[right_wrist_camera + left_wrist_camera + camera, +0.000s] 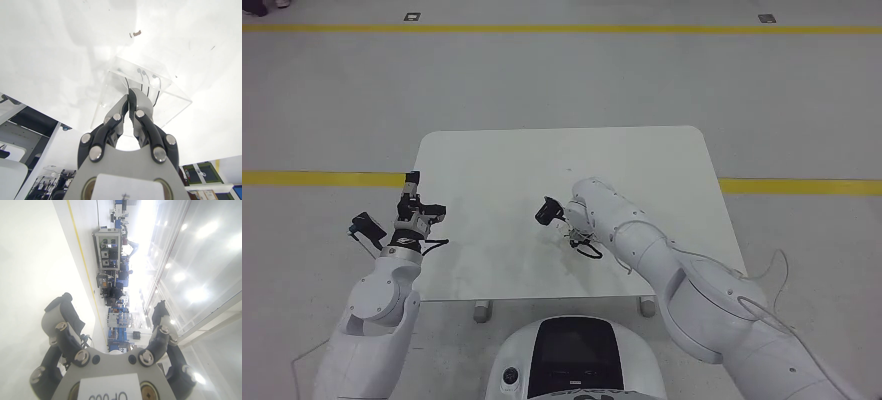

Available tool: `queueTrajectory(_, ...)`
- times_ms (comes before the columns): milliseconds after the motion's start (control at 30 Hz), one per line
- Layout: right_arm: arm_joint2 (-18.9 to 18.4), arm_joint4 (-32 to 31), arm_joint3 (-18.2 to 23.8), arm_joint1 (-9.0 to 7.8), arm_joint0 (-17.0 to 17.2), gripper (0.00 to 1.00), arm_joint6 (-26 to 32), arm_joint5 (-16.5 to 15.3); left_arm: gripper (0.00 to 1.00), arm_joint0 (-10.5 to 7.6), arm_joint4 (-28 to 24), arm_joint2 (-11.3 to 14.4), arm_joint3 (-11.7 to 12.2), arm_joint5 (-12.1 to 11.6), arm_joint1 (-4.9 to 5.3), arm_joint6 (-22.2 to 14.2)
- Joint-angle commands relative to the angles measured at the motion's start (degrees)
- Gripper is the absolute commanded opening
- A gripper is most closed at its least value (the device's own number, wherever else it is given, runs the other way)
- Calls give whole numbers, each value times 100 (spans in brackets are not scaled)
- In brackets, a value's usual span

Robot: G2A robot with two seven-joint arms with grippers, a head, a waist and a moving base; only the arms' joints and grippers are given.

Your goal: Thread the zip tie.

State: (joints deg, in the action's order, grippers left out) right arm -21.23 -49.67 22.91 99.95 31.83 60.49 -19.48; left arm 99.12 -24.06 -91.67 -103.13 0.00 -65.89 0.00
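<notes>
Left gripper (pixel 422 197): at the left edge of the white table (pixel 542 160), pointing toward the far side. In its wrist view the fingers (pixel 64 306) stand wide apart with nothing between them, and it (pixel 113 300) faces out into the room.

Right gripper (pixel 547 211): over the middle of the table, nearer the near edge. In the wrist view the jaws are closed, pads pressed together at the tip (pixel 129 93). A thin black zip tie (pixel 126 81) runs straight into the closed tips; it appears pinched there.

That zip tie stands in a clear box (pixel 170 106) resting on the table, directly under the right gripper. Its far end reaches the box's far wall. Just to the right of it, three more ties (pixel 148 83) stand side by side in the same box, each with a small pale head at its far end, apart from the gripper.
</notes>
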Motion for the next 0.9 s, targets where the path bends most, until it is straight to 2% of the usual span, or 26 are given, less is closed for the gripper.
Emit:
queueTrajectory(0, 9, 12, -10, 6, -4, 0, 3, 0, 100, 0, 0, 0, 0, 0, 0, 0)
queueTrajectory(300, 13, 64, -1, 13, -81, 0, 79, 0, 100, 0, 0, 0, 0, 0, 0, 0)
queueTrajectory(533, -31, 113, 164, -43, -146, 0, 252, 0, 100, 0, 0, 0, 0, 0, 0, 0)
queueTrajectory(667, -52, 191, 377, -122, -164, 0, 439, 0, 100, 0, 0, 0, 0, 0, 0, 0)
queueTrajectory(867, -127, 392, 815, -359, -185, 0, 668, 0, 100, 0, 0, 0, 0, 0, 0, 0)
